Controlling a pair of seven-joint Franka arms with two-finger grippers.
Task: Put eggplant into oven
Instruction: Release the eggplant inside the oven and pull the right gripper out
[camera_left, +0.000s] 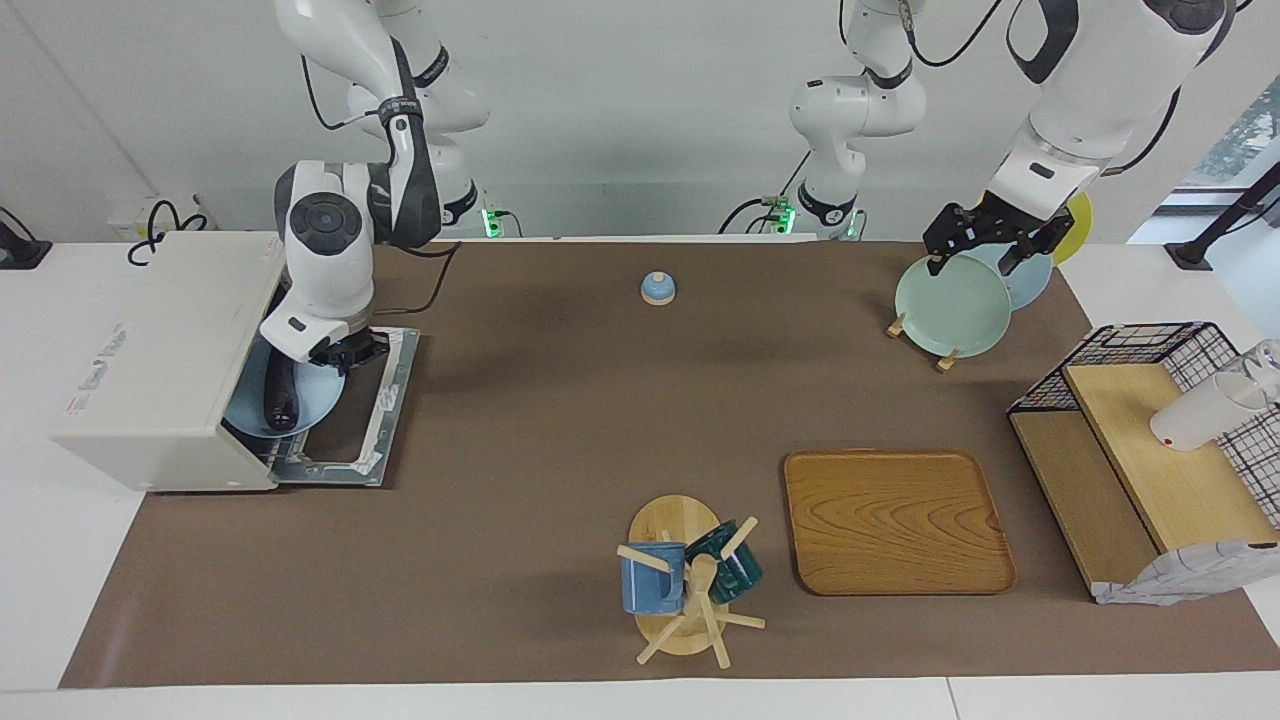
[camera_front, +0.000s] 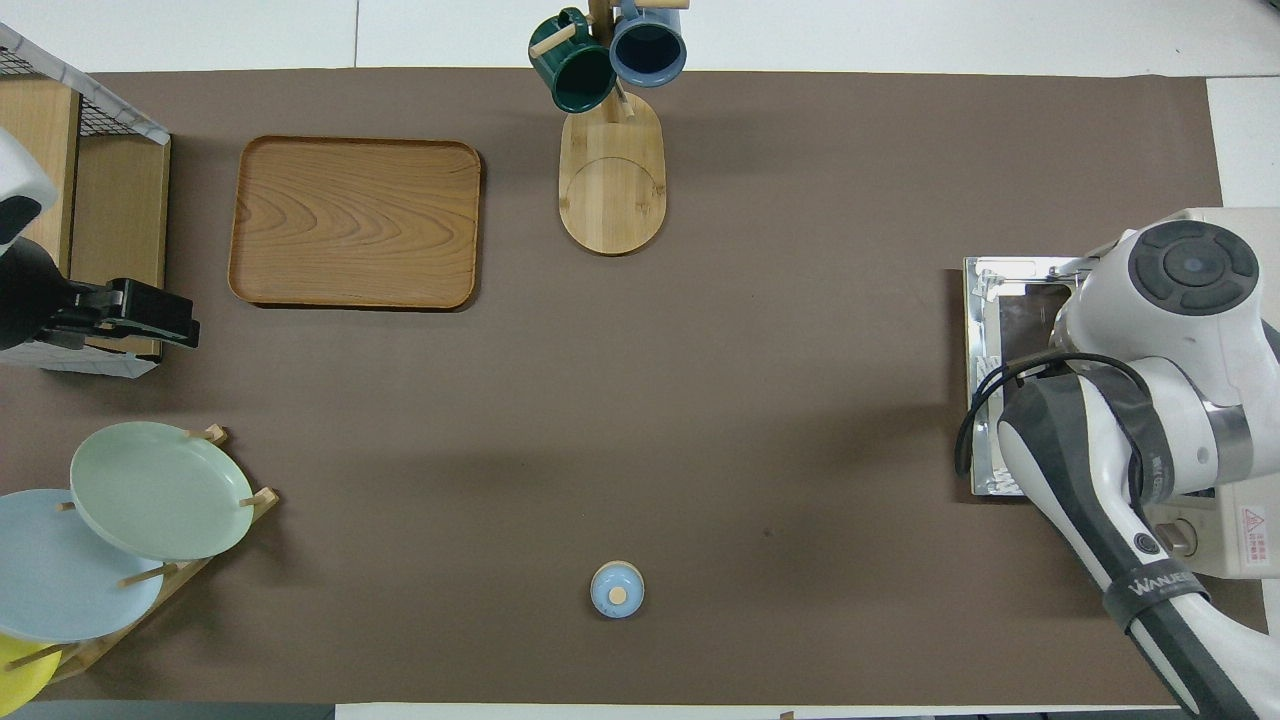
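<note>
One high camera faces the robots across the table (camera_left: 560, 420); another looks steeply down from above them.

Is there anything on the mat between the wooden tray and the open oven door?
Yes. In the overhead view the mug stand with its mugs is between the wooden tray and the oven door.
</note>
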